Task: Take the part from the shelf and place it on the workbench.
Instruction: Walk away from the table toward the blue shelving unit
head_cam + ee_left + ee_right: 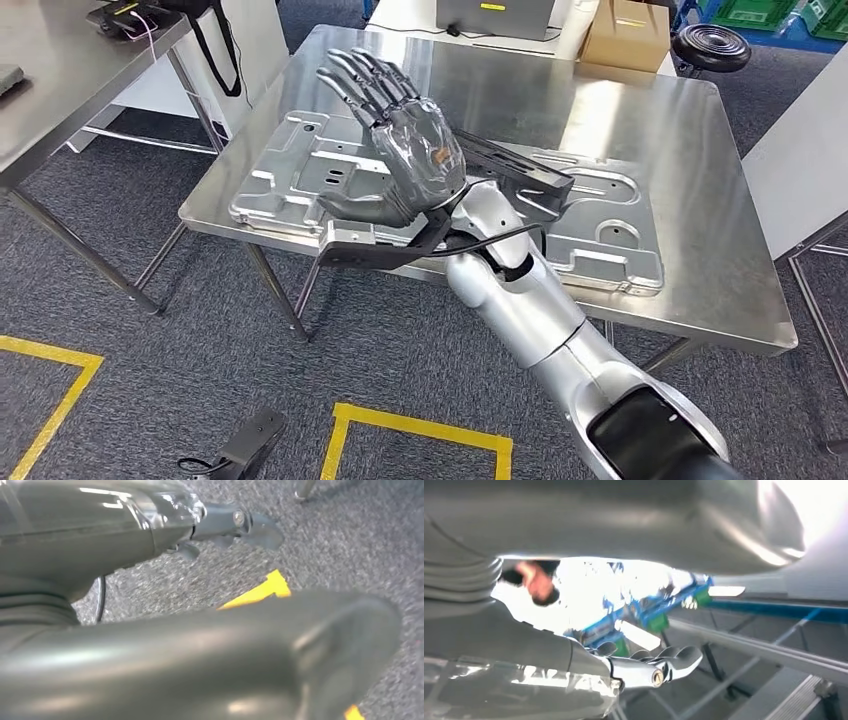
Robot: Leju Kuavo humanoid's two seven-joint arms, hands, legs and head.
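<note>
The part point(300, 175), a large stamped sheet-metal panel, lies flat on the steel workbench point(650, 130) along its near side. My right hand point(405, 135) is raised above the panel's middle with the fingers stretched out and apart, and it holds nothing. In the right wrist view the right hand point(644, 667) again shows straight, empty fingers. My left hand point(150, 530) hangs over the grey carpet with its fingers extended and nothing in it.
A second steel table point(60, 80) stands at the left. A cardboard box point(628, 35) and a black stool point(710, 45) sit behind the bench. Yellow floor tape point(420, 430) lies nearby. A blurred person point(536, 580) and blue shelving point(654, 612) are ahead.
</note>
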